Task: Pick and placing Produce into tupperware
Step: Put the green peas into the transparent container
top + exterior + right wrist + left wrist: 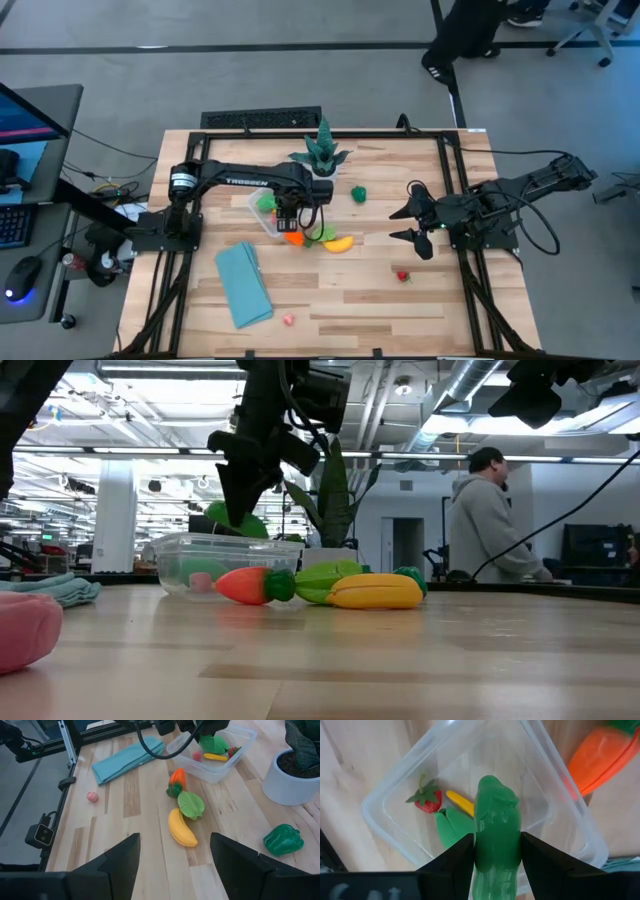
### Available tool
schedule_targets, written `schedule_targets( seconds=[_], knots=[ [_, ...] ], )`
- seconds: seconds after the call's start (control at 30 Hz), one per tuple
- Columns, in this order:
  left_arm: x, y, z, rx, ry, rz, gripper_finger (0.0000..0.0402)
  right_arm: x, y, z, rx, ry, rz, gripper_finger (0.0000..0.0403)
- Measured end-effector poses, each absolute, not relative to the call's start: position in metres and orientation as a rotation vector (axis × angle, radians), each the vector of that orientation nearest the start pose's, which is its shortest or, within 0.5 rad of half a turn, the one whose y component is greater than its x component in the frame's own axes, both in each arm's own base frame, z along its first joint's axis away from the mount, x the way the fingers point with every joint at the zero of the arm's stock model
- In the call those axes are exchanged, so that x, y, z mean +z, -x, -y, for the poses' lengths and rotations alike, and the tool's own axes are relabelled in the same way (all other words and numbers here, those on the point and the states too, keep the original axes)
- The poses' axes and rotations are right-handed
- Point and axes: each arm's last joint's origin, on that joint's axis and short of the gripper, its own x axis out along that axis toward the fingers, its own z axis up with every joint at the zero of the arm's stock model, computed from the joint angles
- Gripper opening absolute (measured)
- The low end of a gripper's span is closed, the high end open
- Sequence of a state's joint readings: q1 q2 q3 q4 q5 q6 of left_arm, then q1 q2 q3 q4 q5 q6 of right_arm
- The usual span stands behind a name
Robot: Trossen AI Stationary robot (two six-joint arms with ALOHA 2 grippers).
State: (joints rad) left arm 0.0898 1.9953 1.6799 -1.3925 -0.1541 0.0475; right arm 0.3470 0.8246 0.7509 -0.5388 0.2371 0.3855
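Observation:
My left gripper (288, 215) hangs over the clear tupperware (262, 212) and is shut on a long green produce piece (497, 815). Inside the tupperware (375, 815) lie a strawberry (426, 800), a thin yellow piece (460, 802) and a green leafy piece (452, 827). A carrot (293, 238), a green leaf (322, 234) and a yellow piece (340, 243) lie on the table beside the tupperware. My right gripper (415, 226) waits open near the table's right edge, touching nothing. My left gripper pinches the long green piece between its two fingers (457, 857), on its two sides partway along its length (497, 850). The fingers come from above, pointing down. The piece lies crosswise to the fingers, sticks out to both sides of them and hangs clear above the tupperware's rim (225, 540).
A teal plant in a white pot (320, 155) stands at the far side. A green pepper (358, 194), a small red piece (403, 276) and a pink piece (288, 319) lie loose on the table. A folded light-blue cloth (243, 283) lies front left. A person (485, 520) stands beyond the table.

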Motion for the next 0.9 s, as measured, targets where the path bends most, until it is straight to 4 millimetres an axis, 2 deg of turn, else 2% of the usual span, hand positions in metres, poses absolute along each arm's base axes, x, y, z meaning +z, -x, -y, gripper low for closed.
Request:
schedule_targets(
  seconds=[0.4, 0.9],
  knots=[
    [0.219, -0.363, -0.04, 0.112, -0.114, -1.725, 0.0146, 0.284, -0.16, -0.051, -0.008, -0.198, -0.597, 0.0233],
    [0.219, -0.359, -0.06, 0.129, -0.055, -1.744, 0.0146, 0.284, -0.16, -0.051, -0.011, -0.207, -0.597, 0.0233]
  ],
)
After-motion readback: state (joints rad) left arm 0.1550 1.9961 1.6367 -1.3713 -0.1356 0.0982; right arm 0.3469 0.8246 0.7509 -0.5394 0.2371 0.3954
